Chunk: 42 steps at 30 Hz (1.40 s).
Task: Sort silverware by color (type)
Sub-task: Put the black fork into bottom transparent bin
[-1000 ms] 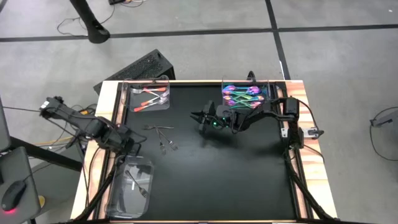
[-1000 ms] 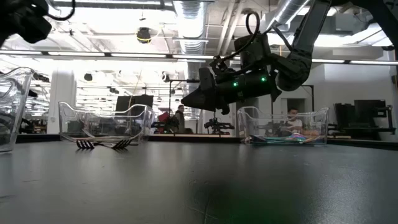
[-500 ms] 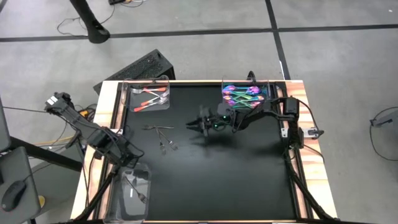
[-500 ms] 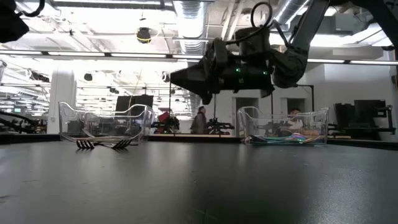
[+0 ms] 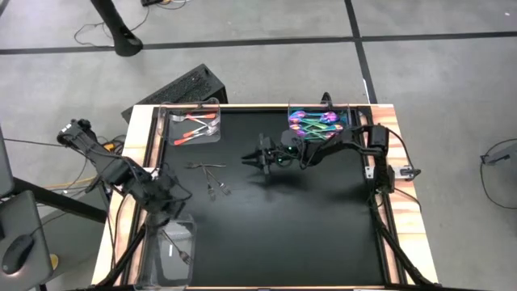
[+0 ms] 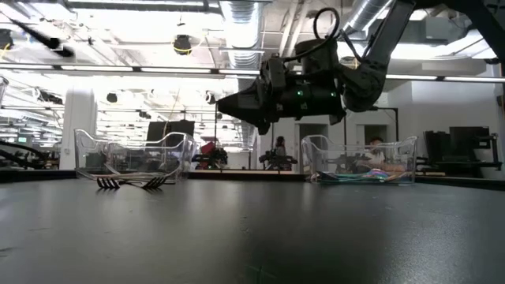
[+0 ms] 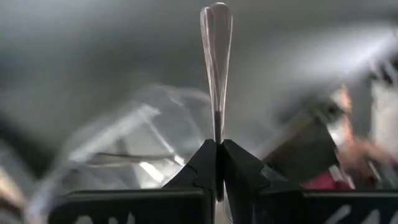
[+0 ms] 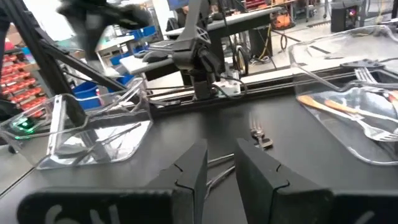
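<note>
My left gripper (image 5: 167, 207) hangs over the far end of the near-left clear tray (image 5: 155, 257), shut on a slim grey piece of silverware (image 7: 216, 56). Dark silverware (image 5: 176, 242) lies in that tray. Two or three dark forks (image 5: 212, 176) lie loose on the black table, also seen in the low view (image 6: 130, 182). My right gripper (image 5: 247, 159) hovers above mid-table, level, pointing toward the table's left edge, open with nothing between its fingers (image 8: 221, 165). Coppery silverware (image 5: 196, 124) lies in the far-left tray, iridescent silverware (image 5: 317, 121) in the far-right tray. My left gripper pinches the grey piece (image 7: 217, 127) between its two fingertips. The piece sticks straight out beyond the fingertips, in line with the fingers, and ends in a rounded tip (image 7: 216, 12) seen edge-on. Which end is held, I cannot tell. It is lifted clear.
The clear far-left tray (image 5: 171, 113) and far-right tray (image 5: 347, 129) stand along the far edge. The black mat's middle and near right (image 5: 307, 234) hold nothing. A wooden rim (image 5: 129, 162) borders the table. A black box-shaped object lies beyond the far edge.
My left gripper, staying shut, has risen and swung toward the near edge, over the near-left tray. That tray has dropped out of the low view's left side. My right gripper has tipped up from slanting down to level and edged toward the table's left.
</note>
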Tool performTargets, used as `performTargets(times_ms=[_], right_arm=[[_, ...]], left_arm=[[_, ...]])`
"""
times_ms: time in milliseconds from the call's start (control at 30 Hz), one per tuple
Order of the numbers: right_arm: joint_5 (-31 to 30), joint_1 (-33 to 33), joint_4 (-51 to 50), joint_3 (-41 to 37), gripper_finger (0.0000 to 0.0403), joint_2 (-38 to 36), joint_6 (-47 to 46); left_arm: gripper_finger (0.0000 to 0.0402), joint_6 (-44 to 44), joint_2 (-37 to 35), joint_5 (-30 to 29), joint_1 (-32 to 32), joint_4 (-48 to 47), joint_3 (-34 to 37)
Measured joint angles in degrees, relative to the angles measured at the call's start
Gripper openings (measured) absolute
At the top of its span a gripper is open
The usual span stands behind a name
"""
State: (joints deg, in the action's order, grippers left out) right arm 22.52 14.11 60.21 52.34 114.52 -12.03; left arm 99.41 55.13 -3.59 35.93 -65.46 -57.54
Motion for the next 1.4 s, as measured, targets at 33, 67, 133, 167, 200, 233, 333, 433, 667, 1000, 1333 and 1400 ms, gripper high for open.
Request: performTargets(times_ms=[33,67,133,167,200,233,333,433,667,1000,1333,1400], right_arm=[[-0.02,0.15,0.02,0.0,0.0105,0.0,-0.02],[-0.04,0.34,0.04,0.0,0.0105,0.0,-0.13],[-0.04,0.47,0.12,0.0,0.0105,0.0,-0.4],[-0.05,0.62,0.07,0.0,0.0105,0.0,-0.55],[-0.07,0.63,0.09,0.0,0.0105,0.0,-0.56],[-0.07,0.63,0.13,0.0,0.0105,0.0,-0.55],[-0.98,0.73,0.37,0.0,0.0105,0.0,-0.55],[-1.47,1.09,0.26,0.0,0.0105,0.0,-1.49],[-1.6,1.09,0.28,0.0,0.0105,0.0,-1.92],[-2.09,1.11,0.28,0.0,0.0105,0.0,-3.63],[-21.25,-7.95,-36.12,20.06,0.0105,2.2,6.18],[-27.65,-8.09,-41.1,24.66,0.0105,3.21,7.91]], left_arm=[[0.0005,-2.11,0.28,1.11,0.52,2.29,-0.24],[0.0005,-3.55,0.61,2.39,1.11,4.06,-0.18],[0.0005,-3.14,1.6,3.24,2.6,5.8,0.85],[0.0005,-1.41,2.17,3.64,3.33,5.68,1.64],[0.0005,0.49,2.73,4.39,3.88,5.25,2.52],[0.0005,2.03,3.55,6.02,4.41,5.16,3.36],[0.0005,5.87,6.06,12.28,6.84,5.71,5.64],[0.0005,11.86,7.42,15.13,9.38,5.54,6.77],[0.0005,21.56,10.58,9.02,12.09,3.51,6.86],[0.0094,12.84,12.84,6.73,10.39,3.18,6.86],[0.0184,-13.97,5.22,-9.9,-3.01,-6.1,6.84],[0.0182,-19.57,3.55,-15.78,-5.28,-5.0,6.84]])
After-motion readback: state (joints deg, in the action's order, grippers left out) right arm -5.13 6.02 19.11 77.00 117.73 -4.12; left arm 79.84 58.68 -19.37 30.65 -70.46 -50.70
